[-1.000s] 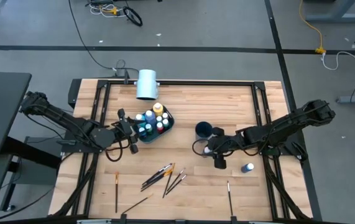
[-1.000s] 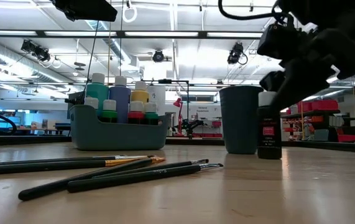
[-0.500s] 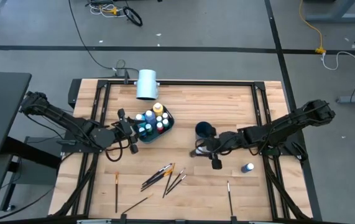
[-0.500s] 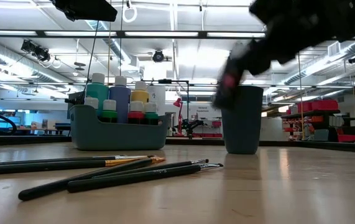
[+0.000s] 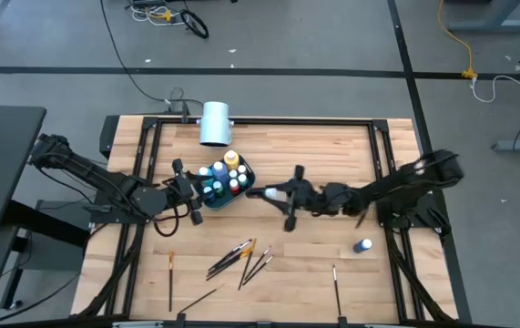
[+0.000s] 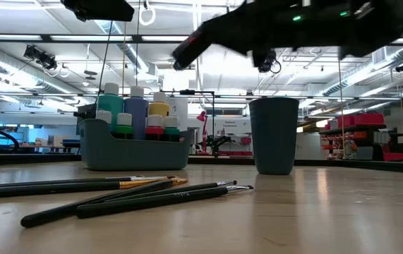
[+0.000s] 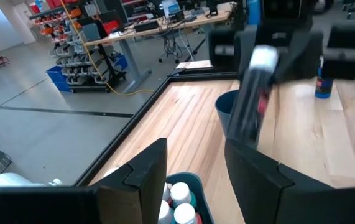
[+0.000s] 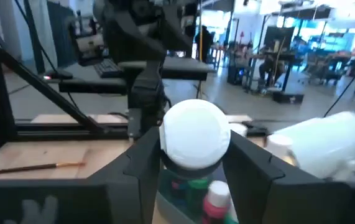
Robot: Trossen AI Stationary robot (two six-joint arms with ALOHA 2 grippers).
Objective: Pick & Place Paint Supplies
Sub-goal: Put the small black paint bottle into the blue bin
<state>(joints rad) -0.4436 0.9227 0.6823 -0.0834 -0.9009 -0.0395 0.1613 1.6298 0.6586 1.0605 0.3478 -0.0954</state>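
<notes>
Seen from above, right gripper (image 5: 273, 193) holds a dark paint bottle with a white cap (image 5: 261, 192), just right of the grey-blue plastic caddy (image 5: 226, 179) full of paint bottles. Left gripper (image 5: 179, 187) waits left of it, fingers parted and empty. Low down, thin dark paintbrushes (image 6: 145, 195) lie near. Right wrist camera shows the white cap (image 8: 194, 135) between the fingers.

**Wood, plastic and matt black**

The table (image 5: 332, 155) was pale wood planks, smooth, with a dark metal frame. The caddy (image 6: 134, 152) and cup (image 6: 274, 135) looked matt grey-blue plastic. The bottle cap (image 8: 194, 135) was smooth white plastic.
</notes>
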